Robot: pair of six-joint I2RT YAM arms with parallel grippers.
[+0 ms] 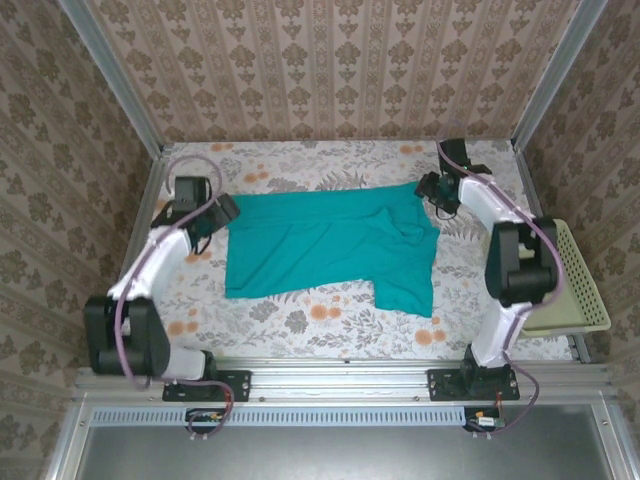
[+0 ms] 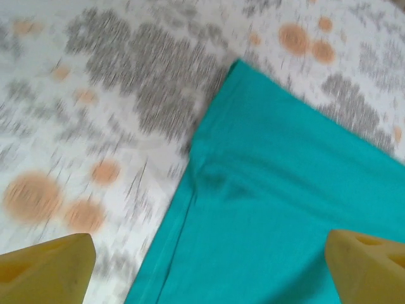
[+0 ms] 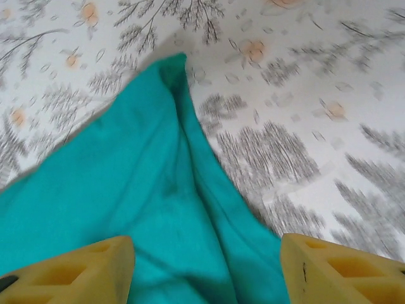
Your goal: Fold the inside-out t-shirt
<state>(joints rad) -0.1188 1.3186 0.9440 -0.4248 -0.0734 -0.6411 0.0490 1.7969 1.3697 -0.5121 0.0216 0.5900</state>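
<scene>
You look to be at the first grasp: the t-shirt (image 1: 330, 245) lies spread on the tabletop (image 1: 300, 320), your left hand (image 1: 218, 212) and right hand (image 1: 434, 192) both open over its far corners, so bring both back to the near edge and pinch its corners next.

One teal-green cloth short-sleeved t-shirt (image 1: 320, 245), table centre. One pale yellow plastic slatted basket (image 1: 585, 300), 3 o'clock. Two yellow-fingered grippers: left gripper (image 1: 226, 212) 10 o'clock, right gripper (image 1: 428, 193) 2 o'clock. One floral-print table (image 1: 300, 320).
</scene>
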